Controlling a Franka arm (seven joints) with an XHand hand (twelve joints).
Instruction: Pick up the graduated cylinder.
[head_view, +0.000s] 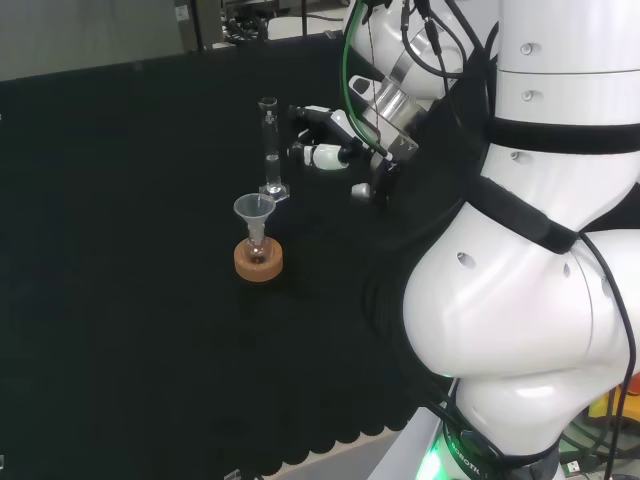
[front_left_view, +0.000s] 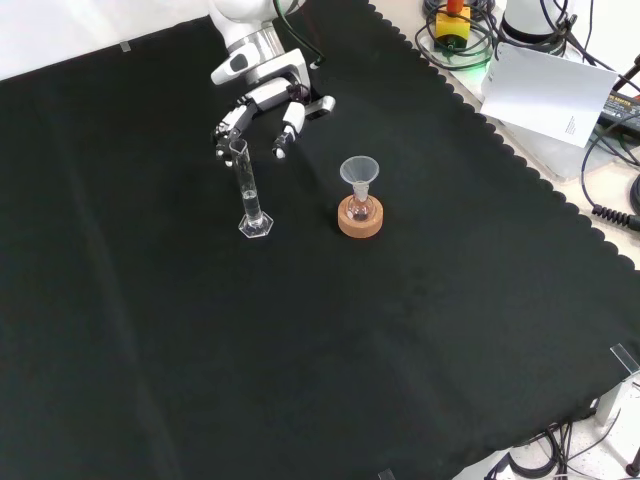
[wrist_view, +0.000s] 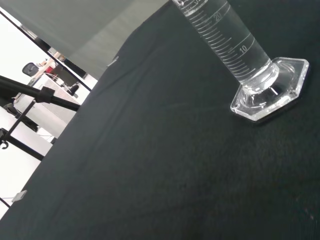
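A clear glass graduated cylinder (head_view: 270, 148) (front_left_view: 248, 190) stands upright on its hexagonal foot on the black cloth. The wrist view has its lower tube and foot (wrist_view: 250, 70) close up. The hand (head_view: 325, 140) (front_left_view: 262, 108) hovers just right of the cylinder in the head view, and just behind its top in the front view. Its fingers hang spread and relaxed, and a small gap separates them from the glass. Nothing is held.
A small flask with a clear funnel (head_view: 254, 212) (front_left_view: 359, 175) in its neck sits on a cork ring (head_view: 258, 261) (front_left_view: 360, 218), close beside the cylinder. The cloth's scalloped edge (front_left_view: 500, 130) runs at the front view's right, with papers and cables beyond.
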